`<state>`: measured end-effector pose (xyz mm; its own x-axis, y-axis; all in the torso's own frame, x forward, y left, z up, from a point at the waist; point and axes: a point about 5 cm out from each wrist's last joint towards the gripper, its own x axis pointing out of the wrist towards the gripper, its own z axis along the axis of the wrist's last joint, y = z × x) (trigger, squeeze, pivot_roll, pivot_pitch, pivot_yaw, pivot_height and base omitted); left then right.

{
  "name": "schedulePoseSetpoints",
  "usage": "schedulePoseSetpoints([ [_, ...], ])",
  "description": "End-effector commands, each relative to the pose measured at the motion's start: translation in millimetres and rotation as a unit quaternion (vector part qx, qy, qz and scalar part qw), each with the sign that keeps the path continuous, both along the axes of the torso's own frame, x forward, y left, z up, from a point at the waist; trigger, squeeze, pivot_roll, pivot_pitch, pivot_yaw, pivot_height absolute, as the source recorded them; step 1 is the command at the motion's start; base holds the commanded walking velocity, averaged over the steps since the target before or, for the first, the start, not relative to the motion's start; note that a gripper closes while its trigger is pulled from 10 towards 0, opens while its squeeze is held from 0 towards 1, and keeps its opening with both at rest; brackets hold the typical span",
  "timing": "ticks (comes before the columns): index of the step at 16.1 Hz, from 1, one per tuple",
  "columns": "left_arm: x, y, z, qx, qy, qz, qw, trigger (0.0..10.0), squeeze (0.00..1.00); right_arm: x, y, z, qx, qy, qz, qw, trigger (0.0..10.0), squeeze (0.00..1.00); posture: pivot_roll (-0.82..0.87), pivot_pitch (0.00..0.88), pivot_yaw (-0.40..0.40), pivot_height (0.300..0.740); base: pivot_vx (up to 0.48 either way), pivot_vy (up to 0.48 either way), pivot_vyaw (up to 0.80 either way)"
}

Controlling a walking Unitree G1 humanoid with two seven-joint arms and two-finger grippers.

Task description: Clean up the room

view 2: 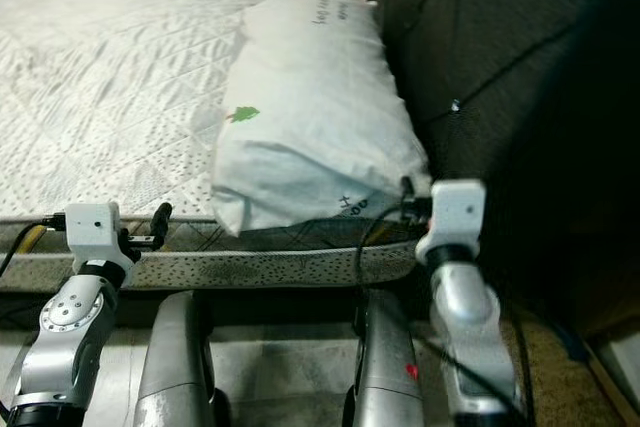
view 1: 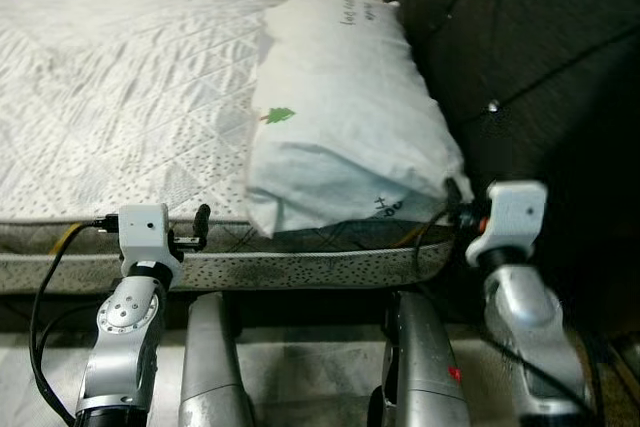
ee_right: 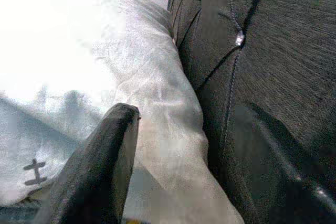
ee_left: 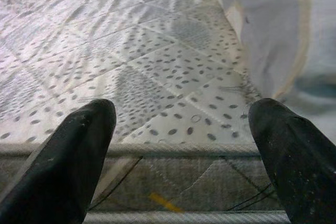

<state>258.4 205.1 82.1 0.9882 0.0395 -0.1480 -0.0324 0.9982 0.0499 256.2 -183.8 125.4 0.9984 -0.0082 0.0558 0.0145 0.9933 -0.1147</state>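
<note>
A white pillow point(view 1: 340, 117) lies on the mattress point(view 1: 120, 97) against the dark tufted headboard point(view 1: 520, 47), apparently its proper place. The right gripper point(ee_right: 178, 166), jaws spread, has one finger against the pillow's corner; the left gripper point(ee_left: 181, 150), jaws spread, faces the mattress edge, holding nothing.

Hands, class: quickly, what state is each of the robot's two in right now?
Left hand: open, empty, at the mattress edge.
Right hand: open, holding nothing, between the pillow and the headboard.

Illegible dark script on the pillow point(view 1: 340, 107)
</note>
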Motion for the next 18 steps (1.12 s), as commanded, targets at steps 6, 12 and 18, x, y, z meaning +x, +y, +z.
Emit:
schedulePoseSetpoints([
  [6,6.7,-1.9,5.9,-0.001,-0.017,-0.006,1.000,10.0,0.00,21.8,28.2,29.2,0.088,-0.050,0.066,0.993,10.0,0.97,0.02,0.000,0.010,0.497,0.000,0.000,0.00],
  [12,13.5,-6.4,8.8,-0.005,-0.024,-0.011,1.000,10.0,0.00,35.7,35.7,36.6,0.107,-0.055,0.068,0.990,10.0,0.00,0.02,0.000,0.012,0.567,0.000,0.000,0.00],
  [18,13.6,-9.5,7.6,-0.018,-0.024,0.000,1.000,10.0,0.00,38.2,23.6,36.7,0.099,-0.054,0.046,0.993,10.0,0.00,0.02,0.000,0.008,0.636,0.000,0.000,0.00],
])
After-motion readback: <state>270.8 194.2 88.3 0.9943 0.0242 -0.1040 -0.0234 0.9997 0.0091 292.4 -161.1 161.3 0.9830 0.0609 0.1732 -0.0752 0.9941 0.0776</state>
